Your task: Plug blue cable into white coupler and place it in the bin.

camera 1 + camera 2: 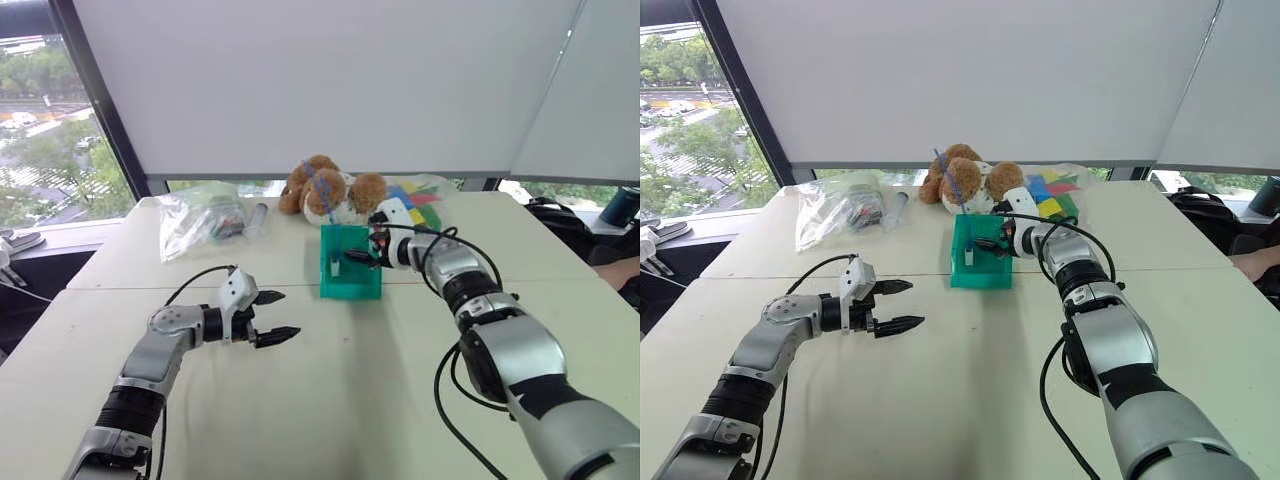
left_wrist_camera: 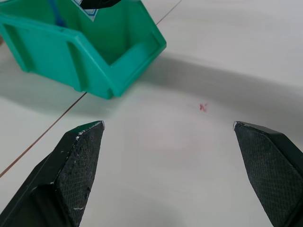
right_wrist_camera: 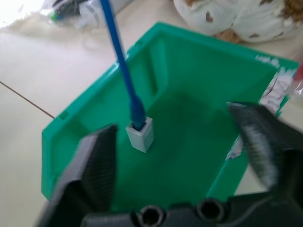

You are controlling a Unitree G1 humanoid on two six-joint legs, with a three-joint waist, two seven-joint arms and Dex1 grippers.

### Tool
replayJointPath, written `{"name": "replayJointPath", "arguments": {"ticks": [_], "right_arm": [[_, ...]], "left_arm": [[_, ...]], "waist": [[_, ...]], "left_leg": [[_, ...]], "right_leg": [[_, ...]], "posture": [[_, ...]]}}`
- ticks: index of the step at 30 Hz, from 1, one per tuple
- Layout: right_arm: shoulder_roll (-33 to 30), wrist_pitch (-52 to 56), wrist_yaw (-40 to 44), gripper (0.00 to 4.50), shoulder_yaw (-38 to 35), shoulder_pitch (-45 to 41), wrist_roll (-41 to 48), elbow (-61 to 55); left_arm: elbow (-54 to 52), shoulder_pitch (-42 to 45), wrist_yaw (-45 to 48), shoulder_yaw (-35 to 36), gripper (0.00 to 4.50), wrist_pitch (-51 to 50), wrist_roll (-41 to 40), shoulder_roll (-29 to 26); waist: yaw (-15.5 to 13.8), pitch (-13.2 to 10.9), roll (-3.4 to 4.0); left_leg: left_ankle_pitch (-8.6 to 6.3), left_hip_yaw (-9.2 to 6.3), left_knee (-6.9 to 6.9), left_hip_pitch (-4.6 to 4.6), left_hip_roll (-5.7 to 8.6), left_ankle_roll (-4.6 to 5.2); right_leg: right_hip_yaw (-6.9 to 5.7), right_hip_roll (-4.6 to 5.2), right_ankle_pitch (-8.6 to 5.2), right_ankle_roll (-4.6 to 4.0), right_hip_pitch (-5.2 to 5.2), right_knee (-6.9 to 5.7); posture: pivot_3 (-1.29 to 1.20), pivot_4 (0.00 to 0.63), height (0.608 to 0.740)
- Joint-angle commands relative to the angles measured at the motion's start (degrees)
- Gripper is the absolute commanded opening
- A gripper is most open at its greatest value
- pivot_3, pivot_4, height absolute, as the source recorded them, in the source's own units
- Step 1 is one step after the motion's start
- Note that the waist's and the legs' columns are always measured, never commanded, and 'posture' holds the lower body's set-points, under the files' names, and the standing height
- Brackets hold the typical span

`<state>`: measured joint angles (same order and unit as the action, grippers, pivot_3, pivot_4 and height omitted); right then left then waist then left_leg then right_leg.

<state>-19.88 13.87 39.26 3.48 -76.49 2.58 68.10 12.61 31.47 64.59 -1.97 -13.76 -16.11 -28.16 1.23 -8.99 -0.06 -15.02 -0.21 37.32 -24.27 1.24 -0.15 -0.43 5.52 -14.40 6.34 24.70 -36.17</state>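
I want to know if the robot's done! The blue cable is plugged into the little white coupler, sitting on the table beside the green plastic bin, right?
Not quite. The blue cable is plugged into the little white coupler, but it sits inside the green plastic bin, not beside it; the right wrist view shows this.

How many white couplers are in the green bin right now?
1. The white coupler is inside the green bin, blue cable plugged into it; the right gripper hides part of the bin floor.

The cable is blue, the coupler white, the bin green.
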Motion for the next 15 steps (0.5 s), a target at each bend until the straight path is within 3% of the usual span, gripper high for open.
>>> {"name": "replayJointPath", "arguments": {"ticks": [1,4,8,12,15], "right_arm": [[-3.6,0.1,2.0,4.48,-2.4,-3.9,0.9,-5.6],[-6.4,4.1,5.5,4.48,-2.8,-1.4,1.8,-14.3],[-15.3,21.1,12.8,4.48,-5.1,16.6,9.5,-51.1],[-21.2,32.0,14.2,4.48,-9.9,30.6,17.4,-74.5],[-26.3,39.9,15.6,4.48,-18.3,47.1,24.4,-92.4]], "left_arm": [[-3.9,0.0,0.2,0.9,4.50,-2.6,-2.2,-1.4],[-5.0,0.1,0.2,1.1,4.50,-4.0,-2.7,-2.2],[-6.8,0.7,-0.5,2.8,4.50,-6.7,-4.2,-4.2],[-8.5,0.5,-2.0,4.6,4.50,-8.6,-5.6,-5.6],[-10.8,0.6,-3.6,7.5,4.50,-11.2,-7.6,-7.3]], "waist": [[0.0,0.0,0.02],[-0.2,0.0,0.02],[-0.9,0.0,-0.03],[-0.7,-0.1,0.03],[-0.7,-0.2,0.00]], "left_leg": [[0.00,0.00,0.00,0.02,-0.01,0.00],[0.00,-0.03,-0.01,0.02,-0.03,0.00],[-0.02,-0.19,0.10,0.02,-0.04,0.04],[-0.07,-0.14,0.17,-0.06,-0.01,0.12],[-0.10,-0.17,0.38,-0.08,-0.06,0.17]], "right_leg": [[0.00,-0.01,0.00,0.00,0.00,-0.01],[0.00,-0.06,0.00,0.00,-0.01,-0.03],[-0.01,-0.11,0.00,0.02,-0.15,-0.02],[0.01,-0.09,0.00,0.04,-0.18,-0.01],[0.00,-0.11,0.00,0.05,-0.19,0.02]], "posture": [[0.00,0.150,0.740],[0.00,0.150,0.740],[0.00,0.150,0.740],[0.00,0.150,0.740],[0.00,0.150,0.740]]}}
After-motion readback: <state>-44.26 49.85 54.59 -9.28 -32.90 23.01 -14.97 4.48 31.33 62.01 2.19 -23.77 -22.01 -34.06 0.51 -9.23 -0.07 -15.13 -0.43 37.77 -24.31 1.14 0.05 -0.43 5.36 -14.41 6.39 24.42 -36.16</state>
